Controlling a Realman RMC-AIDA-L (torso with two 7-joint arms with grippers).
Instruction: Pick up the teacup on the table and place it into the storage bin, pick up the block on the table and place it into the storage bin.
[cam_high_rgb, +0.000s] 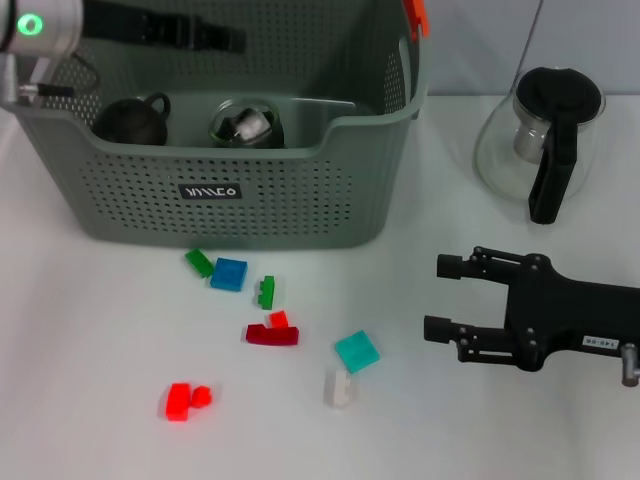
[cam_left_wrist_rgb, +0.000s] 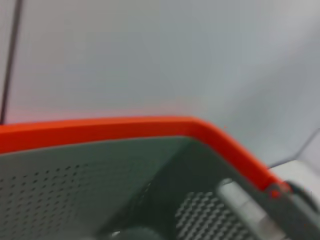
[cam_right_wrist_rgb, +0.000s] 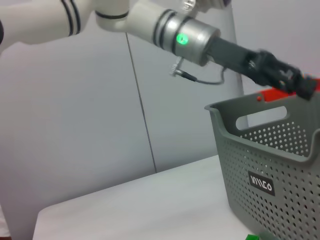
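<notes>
Left tool (cam_high_rgb: 225, 40) stretched over the storage bin (cam_high_rgb: 300, 200), its grip perhaps closed, unclear; right tool (cam_high_rgb: 440, 297) wide above the table (cam_high_rgb: 500, 420).

one grey storage bin (cam_high_rgb: 250, 205) is sitting on the white bench (cam_high_rgb: 120, 340), holding two cups: one dark teacup (cam_high_rgb: 133, 120) and one clear glass cup (cam_high_rgb: 247, 124). one glass teapot (cam_high_rgb: 540, 140) is standing apart. about nine small blocks are lying loose: two green, three red, one dark red, one blue (cam_high_rgb: 229, 274), one teal (cam_high_rgb: 357, 352), one white (cam_high_rgb: 340, 389).
</notes>
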